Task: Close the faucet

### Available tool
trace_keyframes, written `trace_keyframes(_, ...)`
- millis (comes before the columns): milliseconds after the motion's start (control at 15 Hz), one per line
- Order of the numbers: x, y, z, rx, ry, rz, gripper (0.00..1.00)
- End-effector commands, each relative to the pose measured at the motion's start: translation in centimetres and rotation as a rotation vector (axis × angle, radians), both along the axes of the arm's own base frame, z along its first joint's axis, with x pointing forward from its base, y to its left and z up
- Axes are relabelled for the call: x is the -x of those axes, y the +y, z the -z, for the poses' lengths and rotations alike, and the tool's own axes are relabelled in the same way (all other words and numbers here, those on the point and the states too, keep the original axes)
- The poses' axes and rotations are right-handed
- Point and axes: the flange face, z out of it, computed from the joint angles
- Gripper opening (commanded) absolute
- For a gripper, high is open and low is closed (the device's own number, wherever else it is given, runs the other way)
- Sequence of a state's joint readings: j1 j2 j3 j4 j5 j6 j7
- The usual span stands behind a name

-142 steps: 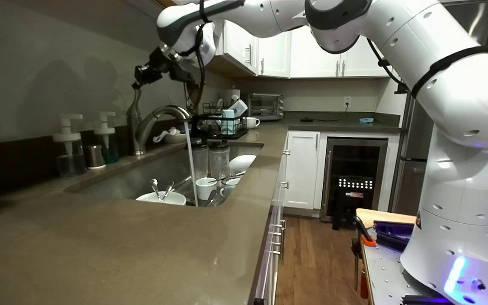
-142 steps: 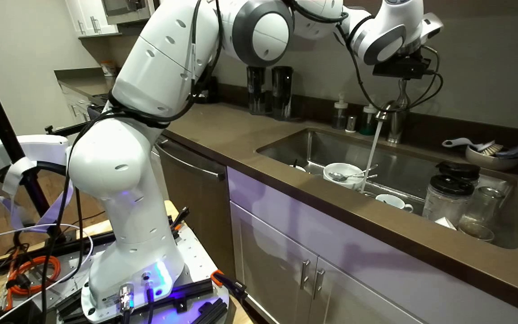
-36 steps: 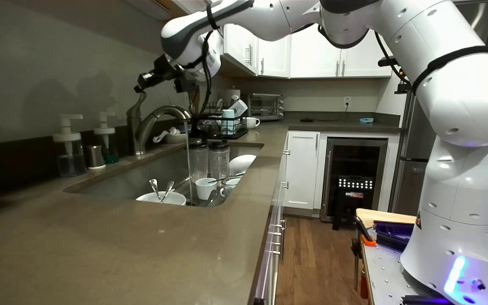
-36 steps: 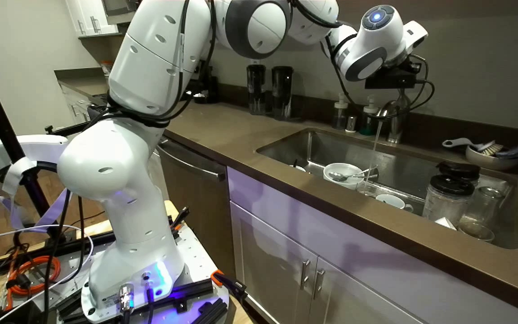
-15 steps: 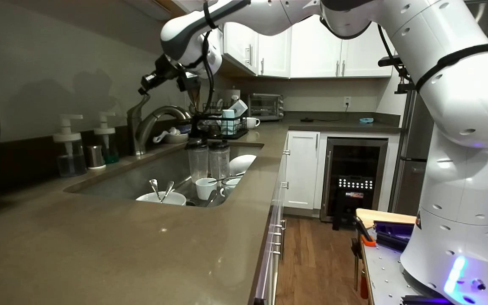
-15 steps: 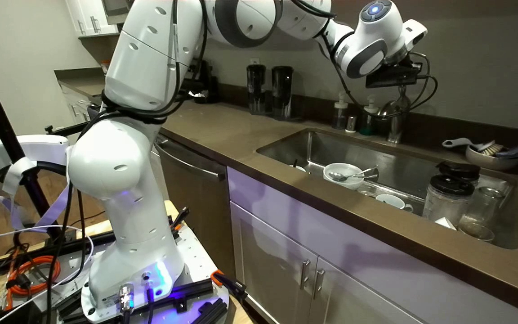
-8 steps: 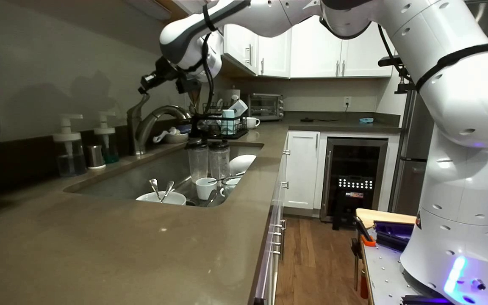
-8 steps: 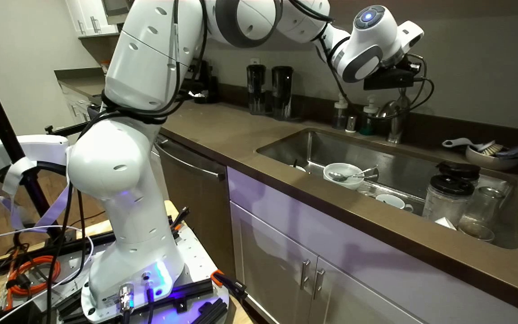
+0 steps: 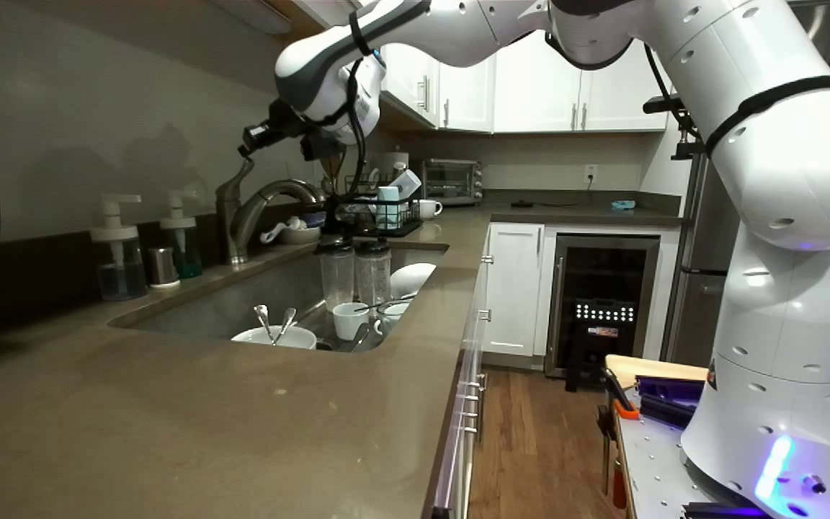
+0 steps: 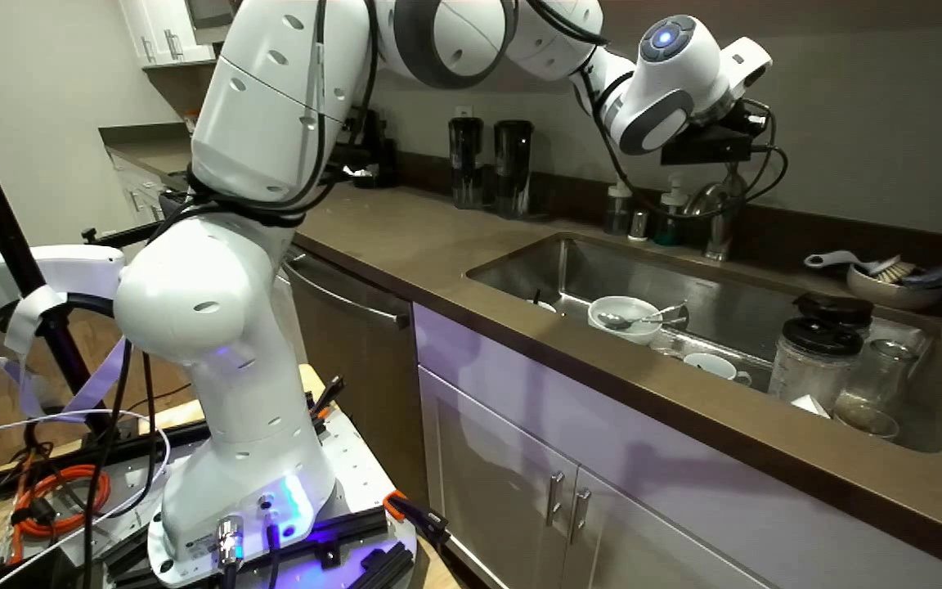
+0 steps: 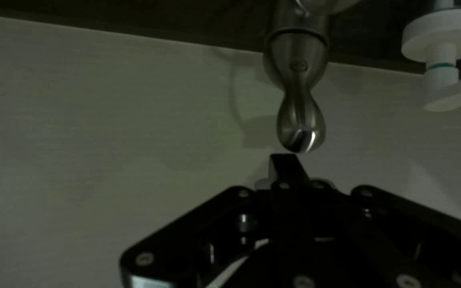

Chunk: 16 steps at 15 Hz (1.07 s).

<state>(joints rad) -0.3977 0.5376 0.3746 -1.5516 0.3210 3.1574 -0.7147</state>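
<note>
Left of centre in an exterior view, the faucet (image 9: 242, 227) is standing at the back rim of the sink (image 9: 217, 310), its thick spout (image 9: 282, 188) arching over it. The gripper (image 9: 245, 151) is hovering at the tip of the faucet's lever (image 11: 301, 124), its fingers (image 11: 288, 170) sitting together in a narrow point; the wrist view is dark, so whether fingers and lever are touching is hard to tell.

The sink is carrying plenty of dishes. Right of centre in an exterior view, a white bowl (image 10: 623, 306) is holding metal cutlery (image 10: 616, 322), the handles reaching past its rim. Just right of it a white mug (image 10: 708, 365) is resting, and farther right two clear jars (image 10: 806, 372) are wearing black lids (image 10: 823, 335) beside a clear glass vessel (image 10: 885, 372).

At the right of that frame, on the worktop (image 10: 422, 233), a shallow bowl (image 10: 888, 296) is holding a brush (image 10: 895, 272). At the left in an exterior view, a pump bottle (image 9: 121, 277) is holding liquid in its lower part, and a second pump bottle (image 9: 186, 254) is showing green inside; a small metal canister (image 9: 163, 267) is standing between them. Nearer the centre of that frame, a black rack (image 9: 400, 231) is carrying pale cups (image 9: 388, 209), one tilting.
</note>
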Motion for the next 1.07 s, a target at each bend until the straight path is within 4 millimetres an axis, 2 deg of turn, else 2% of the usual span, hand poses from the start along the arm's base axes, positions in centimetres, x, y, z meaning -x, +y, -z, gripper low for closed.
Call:
trace_keyframes(0, 0.8, -0.2, -0.8, -0.009, -0.041, 0.008, 0.01)
trace_keyframes(533, 2.5, -0.9, -1.6, -0.034, -0.074, 0.028, 0.01)
trace_keyframes(1000, 6.6, -1.3, -0.6, -0.020, -0.083, 0.070, 0.01)
